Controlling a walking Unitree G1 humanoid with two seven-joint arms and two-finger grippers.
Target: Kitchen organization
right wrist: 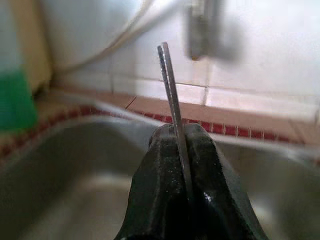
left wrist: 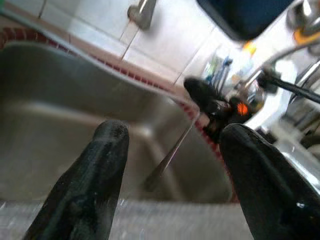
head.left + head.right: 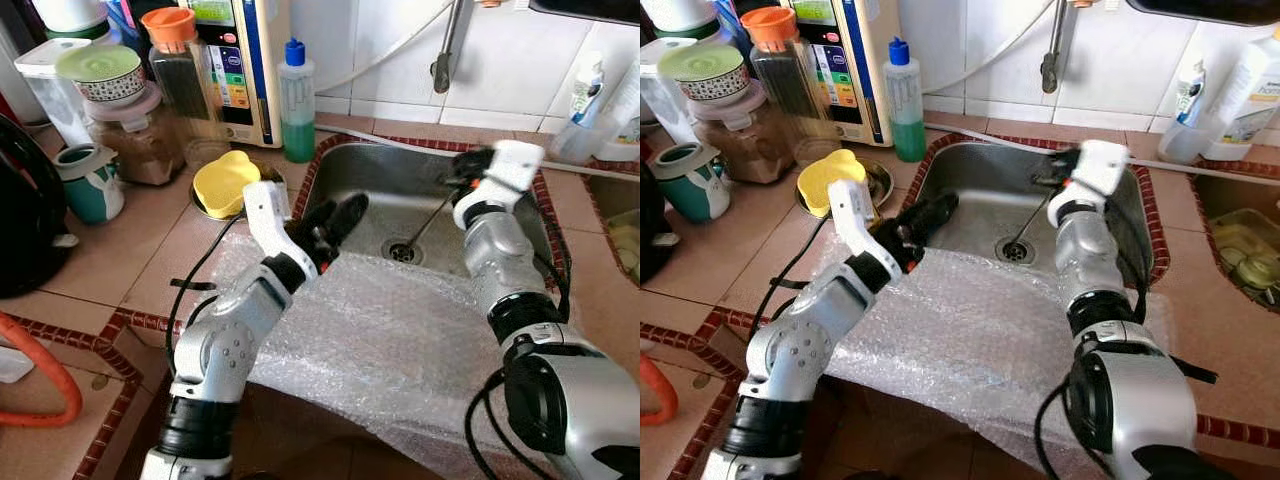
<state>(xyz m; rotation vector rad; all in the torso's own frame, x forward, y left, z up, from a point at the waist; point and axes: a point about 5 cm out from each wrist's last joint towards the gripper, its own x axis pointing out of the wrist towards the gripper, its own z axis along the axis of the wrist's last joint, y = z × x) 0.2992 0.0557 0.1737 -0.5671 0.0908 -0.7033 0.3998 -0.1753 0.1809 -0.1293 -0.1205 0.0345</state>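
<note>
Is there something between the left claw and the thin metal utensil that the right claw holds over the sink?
Nothing visible. The left claw is open above the sink's near edge, over the bubble wrap. The right claw is shut on the thin metal utensil, which slants down toward the drain.

Sink [image 3: 365, 175] brushed steel, dull sheen. Bubble wrap [image 3: 390, 340] clear, bumpy plastic. Counter [image 3: 110, 255] matt tile. Thin utensil [image 1: 172, 107] smooth metal. Wall tiles [image 3: 520, 60] glossy white.
</note>
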